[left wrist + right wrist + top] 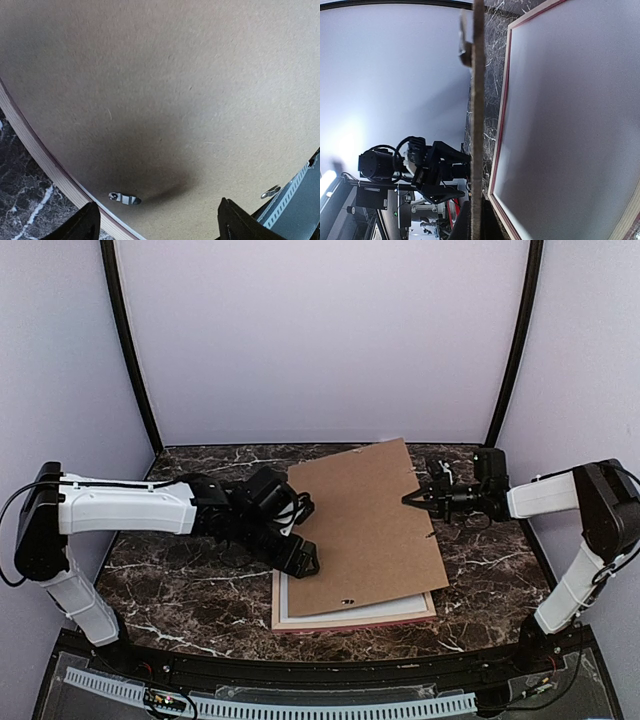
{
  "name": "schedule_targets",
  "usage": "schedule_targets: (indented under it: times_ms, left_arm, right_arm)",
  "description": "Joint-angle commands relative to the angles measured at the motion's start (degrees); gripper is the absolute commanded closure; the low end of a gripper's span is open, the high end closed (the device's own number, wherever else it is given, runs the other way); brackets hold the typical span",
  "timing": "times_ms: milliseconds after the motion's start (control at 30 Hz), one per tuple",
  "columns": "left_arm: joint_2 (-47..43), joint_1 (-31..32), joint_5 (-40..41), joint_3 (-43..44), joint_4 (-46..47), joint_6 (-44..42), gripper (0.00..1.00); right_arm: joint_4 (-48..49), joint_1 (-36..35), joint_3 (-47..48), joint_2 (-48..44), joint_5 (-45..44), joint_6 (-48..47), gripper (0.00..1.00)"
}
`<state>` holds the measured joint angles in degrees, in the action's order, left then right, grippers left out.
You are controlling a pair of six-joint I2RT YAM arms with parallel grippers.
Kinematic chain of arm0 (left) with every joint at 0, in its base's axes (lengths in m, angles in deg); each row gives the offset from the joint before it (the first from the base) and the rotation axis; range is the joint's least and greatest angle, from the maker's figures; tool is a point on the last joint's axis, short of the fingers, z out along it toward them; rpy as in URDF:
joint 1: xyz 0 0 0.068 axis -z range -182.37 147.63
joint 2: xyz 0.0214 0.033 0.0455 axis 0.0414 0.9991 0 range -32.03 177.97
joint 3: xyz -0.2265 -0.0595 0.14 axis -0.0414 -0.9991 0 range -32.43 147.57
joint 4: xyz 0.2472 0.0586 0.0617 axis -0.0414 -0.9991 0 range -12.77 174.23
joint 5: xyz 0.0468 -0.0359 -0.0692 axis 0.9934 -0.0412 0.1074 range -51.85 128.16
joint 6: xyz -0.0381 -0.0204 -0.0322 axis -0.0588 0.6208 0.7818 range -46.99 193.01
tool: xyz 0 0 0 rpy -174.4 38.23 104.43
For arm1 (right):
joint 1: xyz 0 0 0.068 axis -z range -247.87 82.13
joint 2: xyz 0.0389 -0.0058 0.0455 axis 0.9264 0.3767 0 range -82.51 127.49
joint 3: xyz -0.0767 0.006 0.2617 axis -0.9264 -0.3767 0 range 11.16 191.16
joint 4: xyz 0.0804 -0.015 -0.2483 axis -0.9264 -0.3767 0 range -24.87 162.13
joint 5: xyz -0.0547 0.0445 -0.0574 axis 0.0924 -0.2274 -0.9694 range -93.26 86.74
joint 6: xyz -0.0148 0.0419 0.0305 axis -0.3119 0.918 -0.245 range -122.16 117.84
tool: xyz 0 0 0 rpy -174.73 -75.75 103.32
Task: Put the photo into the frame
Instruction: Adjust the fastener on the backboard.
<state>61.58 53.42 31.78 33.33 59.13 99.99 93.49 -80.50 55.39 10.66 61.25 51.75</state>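
Top external view: your right arm [540,495] pinches, jaws closed, the right edge of the brown backing board [365,525], tilted over the pink frame [355,621] lying near-centre on the bench [180,590]; your left arm [130,510], jaws open, is at its left edge.

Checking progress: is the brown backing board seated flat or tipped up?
Tipped up: a gap shows between backing board and frame; right gripper holds its edge.

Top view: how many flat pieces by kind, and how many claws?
Brown backing board: 1
Pink-edged frame: 1
Photo, white back up: 1
Claws: 2 (left claw, right claw)
Total: 5
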Motion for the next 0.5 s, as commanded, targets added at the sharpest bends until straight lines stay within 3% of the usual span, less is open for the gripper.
schedule_targets:
  times_ms: [0, 467]
  left_arm:
    - [-3.55, 0.03, 5.23, 4.29, -4.09, -1.92, 0.15]
    - [-8.93, -9.01, 7.86, 5.42, -2.21, -0.4, 0.14]
  right_arm:
    - [2.15, 0.24, 1.77, 1.76, 2.72, -1.24, 1.0]
    - [2.95, 0.23, 2.88, 7.65, 3.59, -2.26, 1.0]
